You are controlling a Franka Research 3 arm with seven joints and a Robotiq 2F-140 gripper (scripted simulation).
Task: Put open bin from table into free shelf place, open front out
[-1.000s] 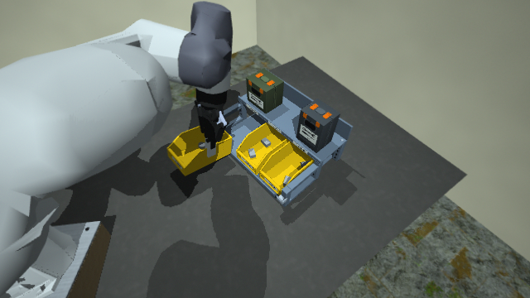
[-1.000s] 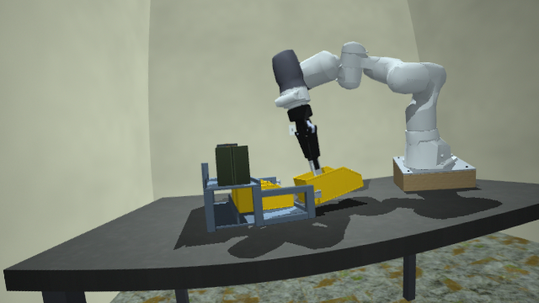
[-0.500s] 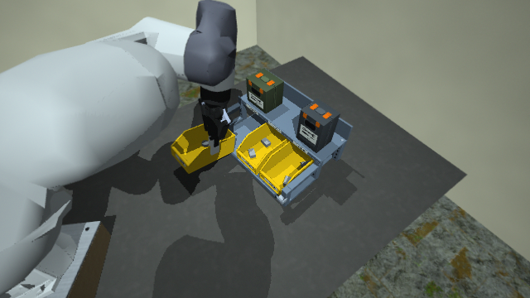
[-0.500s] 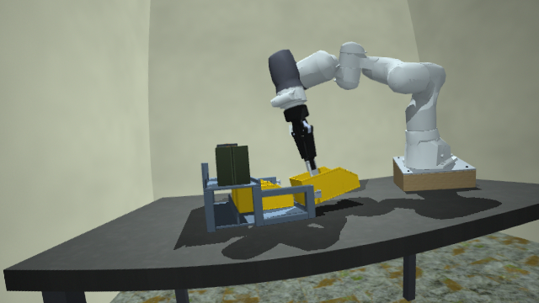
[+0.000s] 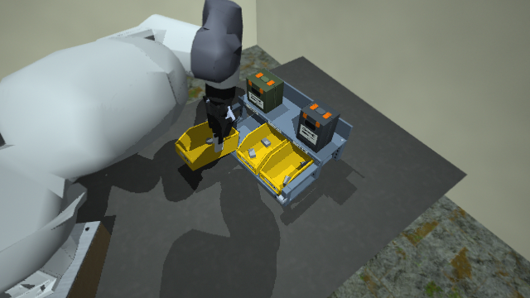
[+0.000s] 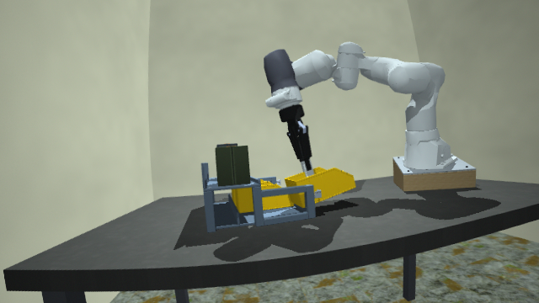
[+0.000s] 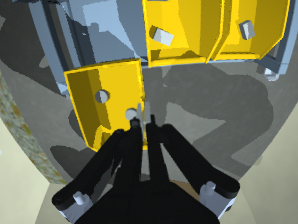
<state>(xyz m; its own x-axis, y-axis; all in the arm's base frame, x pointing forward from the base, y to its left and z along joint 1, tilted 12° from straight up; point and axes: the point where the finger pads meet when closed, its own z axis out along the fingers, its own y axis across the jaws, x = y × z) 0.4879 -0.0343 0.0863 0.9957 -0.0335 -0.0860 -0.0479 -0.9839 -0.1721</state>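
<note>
My gripper (image 5: 218, 142) is shut on the right side wall of the yellow open bin (image 5: 205, 145). It holds the bin tilted, off the table, at the left front corner of the grey shelf (image 5: 290, 145). In the side view the bin (image 6: 322, 183) hangs from the fingertips (image 6: 308, 170) with one end at the shelf's front posts. In the wrist view the fingers (image 7: 143, 119) pinch the bin's wall (image 7: 107, 110), and a grey part (image 7: 101, 96) lies inside. Two other yellow bins (image 5: 261, 146) (image 5: 286, 166) stand in the row. The free place (image 5: 245, 120) is at the row's left end.
A green box (image 5: 264, 90) and a dark box (image 5: 318, 126) stand on the shelf's upper board, over the bins' rear ends. The shelf's upright posts (image 6: 311, 201) stand at its front corners. The robot's base (image 6: 434, 177) stands at the table's far side.
</note>
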